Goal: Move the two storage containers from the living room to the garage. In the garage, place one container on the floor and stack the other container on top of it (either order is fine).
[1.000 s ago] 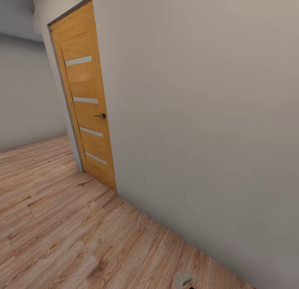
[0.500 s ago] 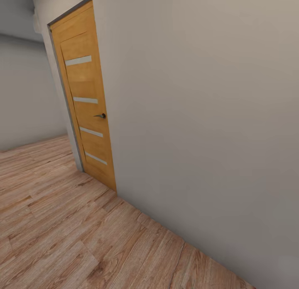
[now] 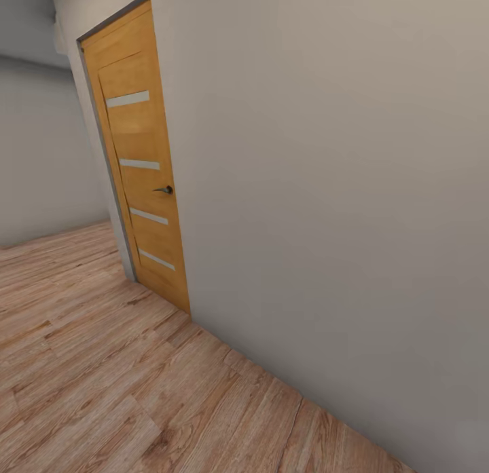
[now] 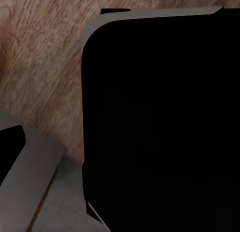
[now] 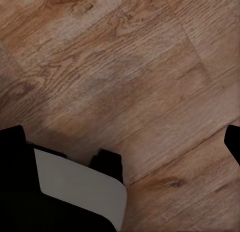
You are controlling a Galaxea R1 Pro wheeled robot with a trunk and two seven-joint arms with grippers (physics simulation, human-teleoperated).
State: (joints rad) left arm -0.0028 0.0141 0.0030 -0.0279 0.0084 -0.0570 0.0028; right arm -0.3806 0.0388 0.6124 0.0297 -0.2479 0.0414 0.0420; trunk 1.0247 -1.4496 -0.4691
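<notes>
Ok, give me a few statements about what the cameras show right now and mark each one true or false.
1. The wooden door is shut. True.
2. The floor is dark grey concrete. False: it is light wood planks.
3. The door has four pale horizontal strips. True.
4. The door handle sits on the door's left edge. False: it is near the right edge in the head view.
5. A red car stands by the wall. False: the wall is plain, with nothing standing against it.
</notes>
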